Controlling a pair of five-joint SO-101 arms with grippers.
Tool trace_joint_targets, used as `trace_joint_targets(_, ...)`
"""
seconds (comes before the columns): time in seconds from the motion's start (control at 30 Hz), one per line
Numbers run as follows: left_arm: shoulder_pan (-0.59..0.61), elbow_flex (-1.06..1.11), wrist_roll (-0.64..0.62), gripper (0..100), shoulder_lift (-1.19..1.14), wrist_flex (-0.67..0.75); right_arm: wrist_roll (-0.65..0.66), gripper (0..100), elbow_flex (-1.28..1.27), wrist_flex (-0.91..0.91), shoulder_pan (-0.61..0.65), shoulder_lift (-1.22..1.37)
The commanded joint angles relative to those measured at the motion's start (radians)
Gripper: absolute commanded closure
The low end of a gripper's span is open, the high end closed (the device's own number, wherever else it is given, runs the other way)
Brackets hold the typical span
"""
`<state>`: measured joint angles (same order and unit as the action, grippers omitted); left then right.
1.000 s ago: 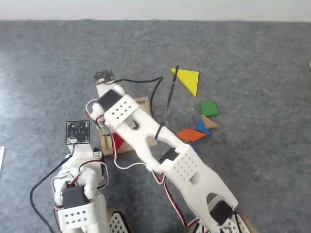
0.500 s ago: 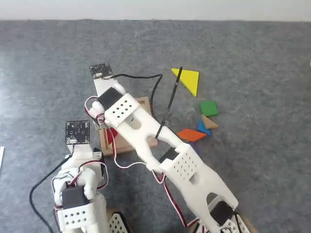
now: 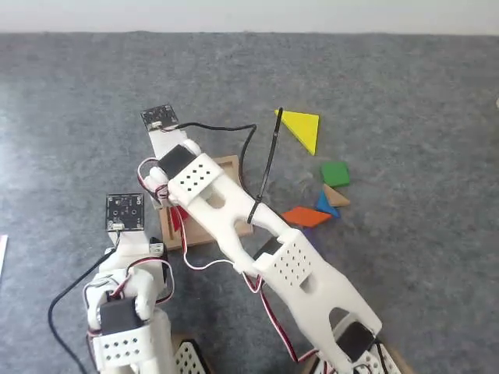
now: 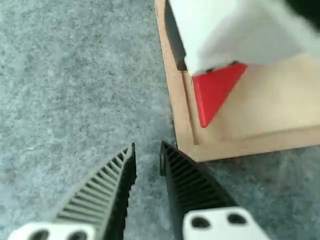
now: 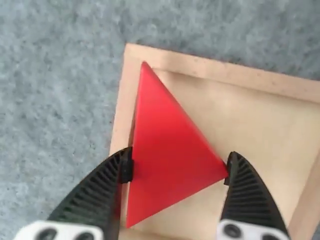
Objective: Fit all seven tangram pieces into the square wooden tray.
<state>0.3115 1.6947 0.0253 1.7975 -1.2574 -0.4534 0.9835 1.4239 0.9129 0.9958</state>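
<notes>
- The right gripper (image 5: 177,165) is clasping the red triangle (image 5: 170,150), one jaw pressing on an edge and the other on the opposite corner. The piece is lying flat inside the square wooden tray (image 5: 225,75).
- One side of the triangle is running along the tray's inner wall with a tip pointing into a corner. This placement is apparently leaving the rest of the floor free for the other pieces.
- The left gripper (image 4: 147,150) is hanging over the grey worktop (image 3: 405,78) just beside the tray's outer corner. Its jaws are standing a narrow slit apart on nothing, seemingly parked out of the other arm's way.
- The yellow triangle (image 3: 302,128), green square (image 3: 335,173), tan triangle (image 3: 337,196), blue piece (image 3: 323,204) and orange piece (image 3: 306,216) are lying loose on the worktop, well apart from the tray. Most of the job is therefore looking undone.
</notes>
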Motion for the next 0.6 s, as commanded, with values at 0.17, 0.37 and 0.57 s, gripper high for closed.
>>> trace_joint_targets(0.17, 0.064, -0.012, 0.000, 92, 0.018, -0.003, 0.012, 67.5, 0.049, -0.016, 0.013, -0.015)
trace_joint_targets(0.37, 0.072, -0.012, 0.000, 92, 0.018, -0.003, 0.011, 65.3, 0.048, -0.024, 0.015, -0.015)
trace_joint_targets(0.57, 0.071, -0.012, 0.002, 92, 0.018, -0.003, 0.020, 65.6, 0.063, 0.010, -0.016, -0.036)
